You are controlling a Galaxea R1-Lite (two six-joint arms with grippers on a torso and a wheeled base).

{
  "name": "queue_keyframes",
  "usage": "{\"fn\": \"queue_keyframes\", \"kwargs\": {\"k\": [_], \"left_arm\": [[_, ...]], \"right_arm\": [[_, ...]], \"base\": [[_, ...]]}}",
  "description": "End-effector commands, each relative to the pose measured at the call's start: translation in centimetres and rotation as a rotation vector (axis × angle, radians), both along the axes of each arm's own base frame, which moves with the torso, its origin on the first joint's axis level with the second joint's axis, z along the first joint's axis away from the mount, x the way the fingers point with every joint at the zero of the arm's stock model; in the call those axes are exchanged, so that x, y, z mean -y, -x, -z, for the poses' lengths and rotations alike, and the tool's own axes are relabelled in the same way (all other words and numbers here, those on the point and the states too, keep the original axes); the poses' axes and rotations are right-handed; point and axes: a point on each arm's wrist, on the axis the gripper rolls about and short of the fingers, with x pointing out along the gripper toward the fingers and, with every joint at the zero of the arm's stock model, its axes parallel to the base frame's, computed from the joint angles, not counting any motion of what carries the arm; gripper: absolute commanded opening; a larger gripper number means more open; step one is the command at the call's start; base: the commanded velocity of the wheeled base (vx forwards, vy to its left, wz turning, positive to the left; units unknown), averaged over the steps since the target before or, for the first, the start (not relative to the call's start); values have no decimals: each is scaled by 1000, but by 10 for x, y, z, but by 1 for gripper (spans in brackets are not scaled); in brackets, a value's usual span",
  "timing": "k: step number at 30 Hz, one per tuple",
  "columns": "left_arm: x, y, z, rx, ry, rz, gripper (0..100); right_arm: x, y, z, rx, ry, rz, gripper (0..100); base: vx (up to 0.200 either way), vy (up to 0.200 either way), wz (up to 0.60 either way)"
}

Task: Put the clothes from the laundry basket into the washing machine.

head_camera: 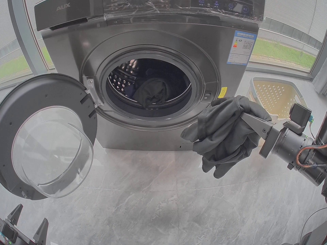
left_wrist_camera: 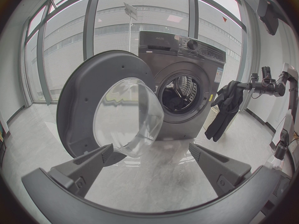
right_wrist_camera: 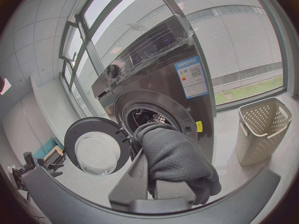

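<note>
Garment: a dark grey garment (head_camera: 224,133) hangs bunched in the air, right of centre in the head view. It is in front of the machine and lower right of its opening, off the floor (head_camera: 153,194) and not yet inside.
Right gripper: my right gripper (head_camera: 250,120) comes in from the right edge. Its fingers are clamped on the garment's upper fold, and the cloth drapes over them.
Drum: at centre frame the drum (head_camera: 122,79) already holds some dark cloth (head_camera: 151,92), lying low inside near the front lip.
Machine: the machine (head_camera: 150,34) fills the upper middle. Its door (head_camera: 44,136) is swung wide to the left edge, so the opening is clear.
Basket: the basket (head_camera: 276,96) stands on the floor at the right, just beside the machine and behind the garment. I see no clothes in the part of its inside that shows, and its bottom is hidden from me.
Left gripper: my left gripper (head_camera: 29,225) sits in the bottom left corner with its fingers spread apart, holding nothing.
Done so far: I judge at least one piece is loaded and this one is lifted and on its way.
Left to do: carry the garment up and left through the opening and let go inside the drum. Then check the basket bottom for more.
</note>
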Motion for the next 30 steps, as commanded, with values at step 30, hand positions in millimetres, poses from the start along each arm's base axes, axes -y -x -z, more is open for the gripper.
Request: {"fn": "queue_keyframes", "kwargs": {"k": [30], "left_arm": [[0,-1,5,-15,-37,-8,100]], "right_arm": [[-44,-15,8,-38,-6,-84,0]], "base": [[0,-60,0]]}}
